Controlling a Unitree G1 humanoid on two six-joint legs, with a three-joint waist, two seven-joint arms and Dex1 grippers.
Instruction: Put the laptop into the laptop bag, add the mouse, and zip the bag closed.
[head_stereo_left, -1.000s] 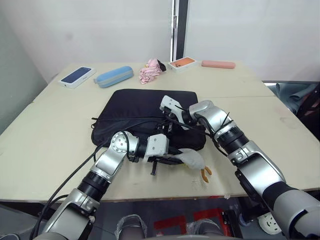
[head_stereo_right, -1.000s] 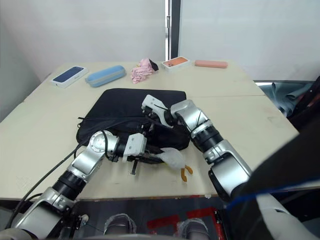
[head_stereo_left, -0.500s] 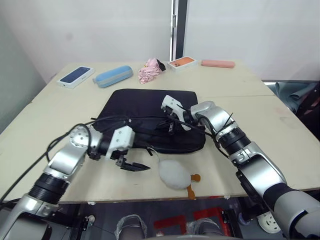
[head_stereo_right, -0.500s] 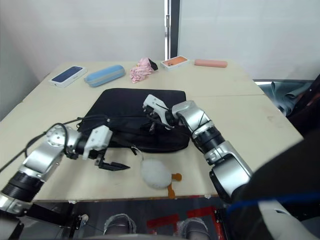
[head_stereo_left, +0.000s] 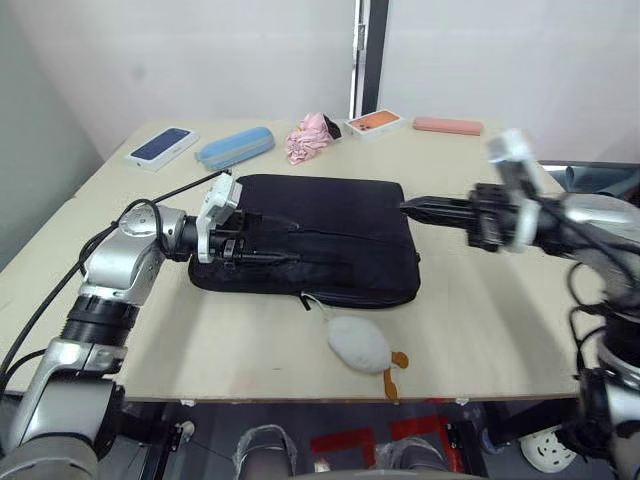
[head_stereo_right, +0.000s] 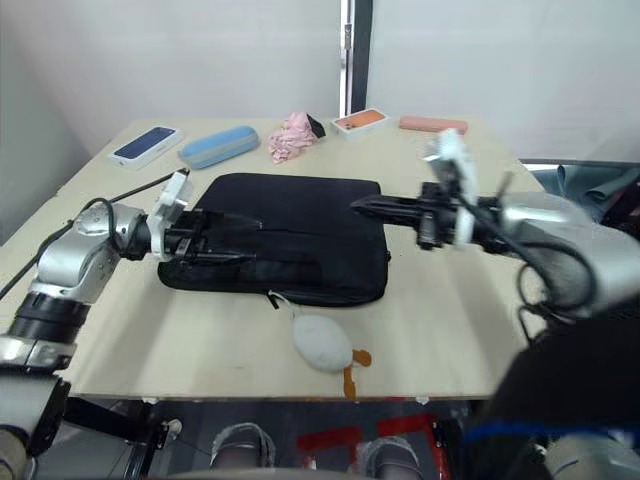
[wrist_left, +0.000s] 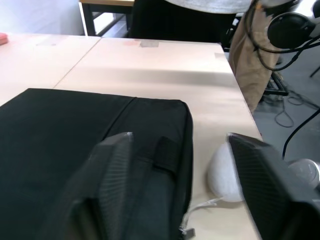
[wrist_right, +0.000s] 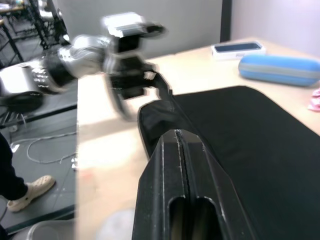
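L gripper (head_stereo_left: 262, 252) jaws wide apart over laptop bag (head_stereo_left: 330, 225); R gripper (head_stereo_left: 410, 208) jaws closed, empty.

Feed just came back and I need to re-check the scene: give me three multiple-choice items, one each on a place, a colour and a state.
1. The white plush lies:
A. on the bag
B. in front of the bag
C. by the far edge
2. The pencil case is:
A. blue
B. green
C. black
3. The right gripper is:
A. wide open
B. holding a strap
C. shut, empty

Answers: B, it lies on the table by the near edge; A, it is light blue; C, the right wrist view shows the fingers together.
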